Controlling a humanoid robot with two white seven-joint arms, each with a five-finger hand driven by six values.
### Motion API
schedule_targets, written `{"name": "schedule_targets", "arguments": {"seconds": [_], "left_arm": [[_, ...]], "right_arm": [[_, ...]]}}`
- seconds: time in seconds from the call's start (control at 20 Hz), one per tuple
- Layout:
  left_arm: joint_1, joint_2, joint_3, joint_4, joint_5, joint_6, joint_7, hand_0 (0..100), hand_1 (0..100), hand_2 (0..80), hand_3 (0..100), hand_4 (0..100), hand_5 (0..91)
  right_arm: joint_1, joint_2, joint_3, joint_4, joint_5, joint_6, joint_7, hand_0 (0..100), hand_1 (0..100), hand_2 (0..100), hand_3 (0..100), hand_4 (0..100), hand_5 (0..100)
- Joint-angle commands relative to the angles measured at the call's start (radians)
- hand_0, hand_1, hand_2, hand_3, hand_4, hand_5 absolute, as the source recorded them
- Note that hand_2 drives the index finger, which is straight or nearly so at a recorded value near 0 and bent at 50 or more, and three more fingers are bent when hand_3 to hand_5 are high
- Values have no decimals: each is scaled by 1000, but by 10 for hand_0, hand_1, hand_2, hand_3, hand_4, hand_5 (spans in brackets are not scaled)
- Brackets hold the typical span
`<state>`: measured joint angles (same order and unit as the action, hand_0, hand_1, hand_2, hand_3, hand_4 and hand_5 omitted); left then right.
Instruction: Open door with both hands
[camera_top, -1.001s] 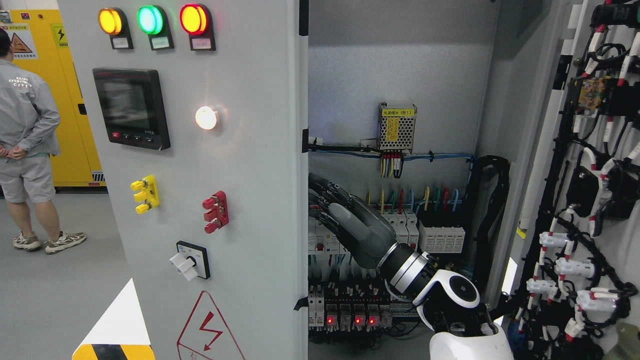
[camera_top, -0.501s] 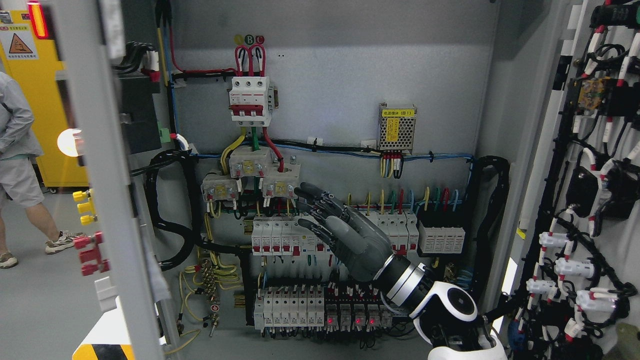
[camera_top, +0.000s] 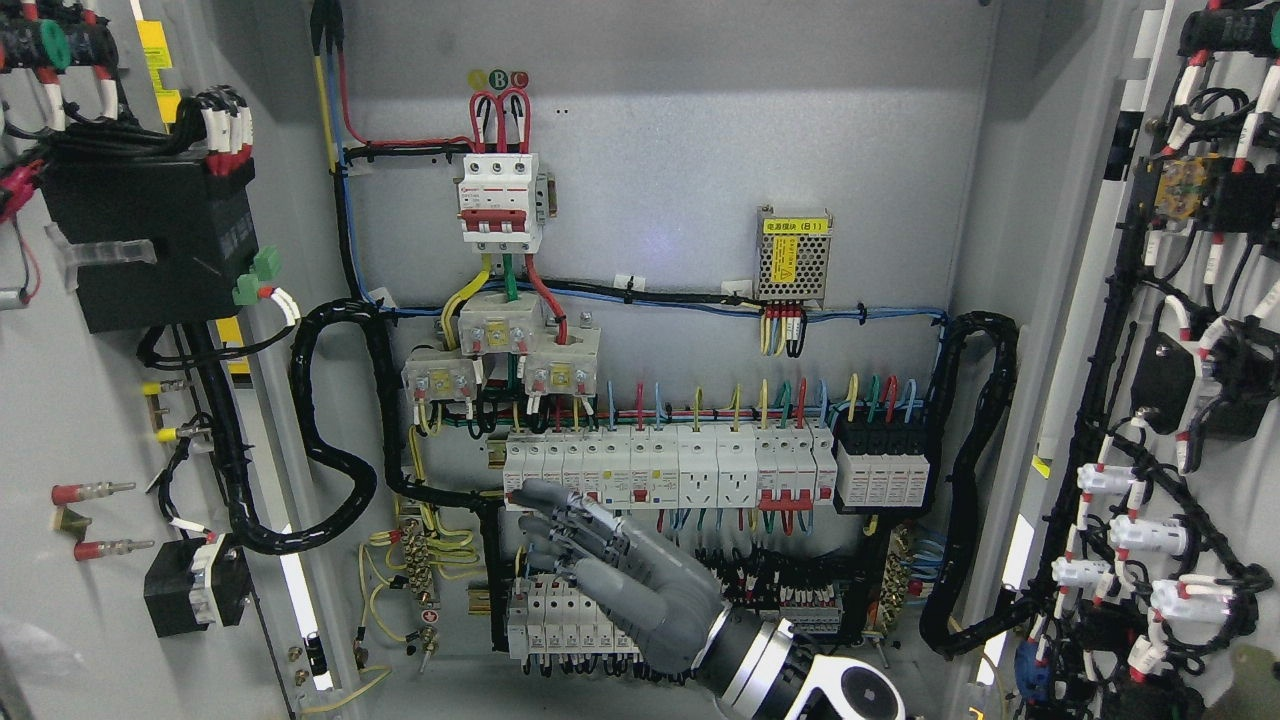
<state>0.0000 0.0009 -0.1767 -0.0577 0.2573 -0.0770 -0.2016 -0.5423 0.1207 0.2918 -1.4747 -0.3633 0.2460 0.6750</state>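
Observation:
The grey cabinet's left door (camera_top: 100, 420) stands swung wide to the left, its wired inner face turned toward me. At the right edge, the right door (camera_top: 1245, 500) is likewise wide open, showing black cables and white connectors. My right hand (camera_top: 535, 528) hovers low in the middle of the opening, in front of the lower rows of breakers. Its fingers (camera_top: 590, 530) are stretched out toward the left and hold nothing. The hand touches neither door. No left arm shows.
Inside the cabinet are a white three-pole breaker (camera_top: 500, 200) with a red switch, a meshed power supply (camera_top: 793, 255), a long row of white breakers (camera_top: 700, 470) and thick black conduits (camera_top: 340, 470). A black meter box (camera_top: 140, 240) juts from the left door's inner face.
The left door has swung from half shut to fully open at the left, hiding the person and yellow cabinet. My right hand has dropped down and leftward, away from the door.

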Motion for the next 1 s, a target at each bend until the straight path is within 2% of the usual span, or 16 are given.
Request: {"name": "schedule_targets", "arguments": {"seconds": [0.0, 0.2, 0.4, 0.55, 0.7, 0.95], "left_arm": [[-3, 30, 0, 1, 0, 0, 1, 120, 556, 0, 0, 0, 0], [-3, 30, 0, 1, 0, 0, 1, 120, 556, 0, 0, 0, 0], [-2, 30, 0, 1, 3, 0, 1, 120, 556, 0, 0, 0, 0], [-2, 28, 2, 1, 3, 0, 1, 120, 556, 0, 0, 0, 0], [-2, 28, 2, 1, 3, 0, 1, 120, 556, 0, 0, 0, 0], [-2, 28, 0, 1, 3, 0, 1, 120, 556, 0, 0, 0, 0]], "right_arm": [[87, -22, 266, -78, 1, -5, -2, 0, 500, 40, 0, 0, 0], [82, -23, 349, -79, 0, -5, -2, 0, 500, 40, 0, 0, 0], [76, -15, 407, -67, 0, -4, -2, 0, 500, 40, 0, 0, 0], [65, 5, 447, -53, -2, 6, -2, 0, 500, 40, 0, 0, 0], [44, 23, 454, -7, -3, 7, -3, 0, 500, 40, 0, 0, 0], [30, 25, 466, 8, -2, 7, -5, 0, 500, 40, 0, 0, 0]]}}
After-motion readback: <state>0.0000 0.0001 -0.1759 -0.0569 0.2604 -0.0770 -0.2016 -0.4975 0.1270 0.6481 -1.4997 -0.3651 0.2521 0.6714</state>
